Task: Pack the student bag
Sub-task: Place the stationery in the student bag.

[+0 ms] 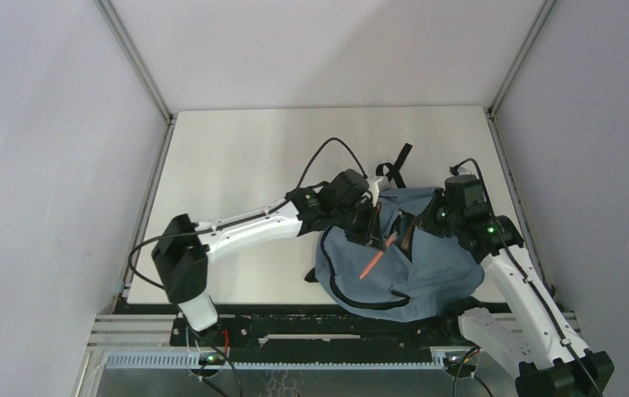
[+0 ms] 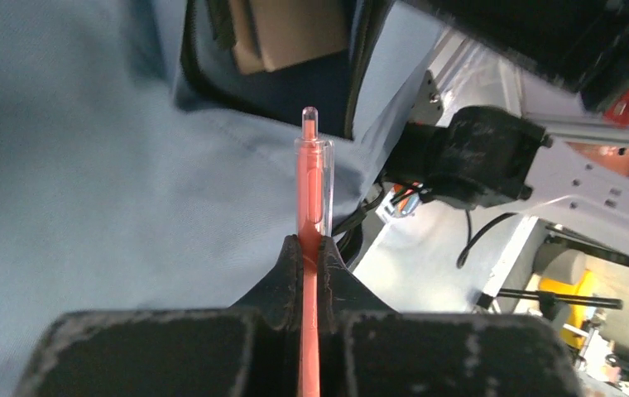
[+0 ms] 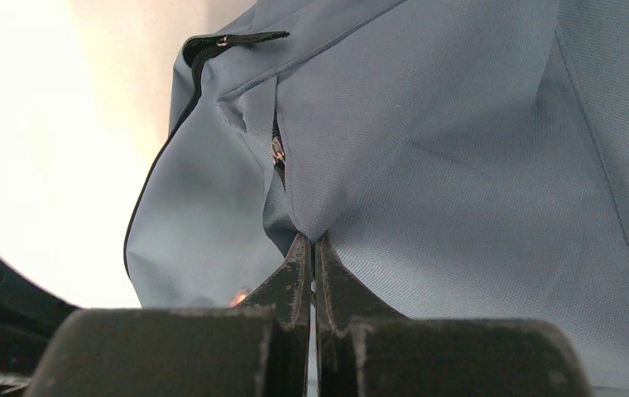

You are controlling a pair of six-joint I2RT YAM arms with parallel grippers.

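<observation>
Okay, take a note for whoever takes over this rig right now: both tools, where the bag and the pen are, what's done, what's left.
Tools: the left tool is shut on the orange pen and holds it over the student bag. The right tool is shut on a pinch of the bag's fabric by the zipper.
Things: the bag lies on the table, near right part. Its opening is unzipped, with a tan item inside.
Done: pen in grip, bag opened.
Left: probably lower the pen into the opening and release it.
</observation>
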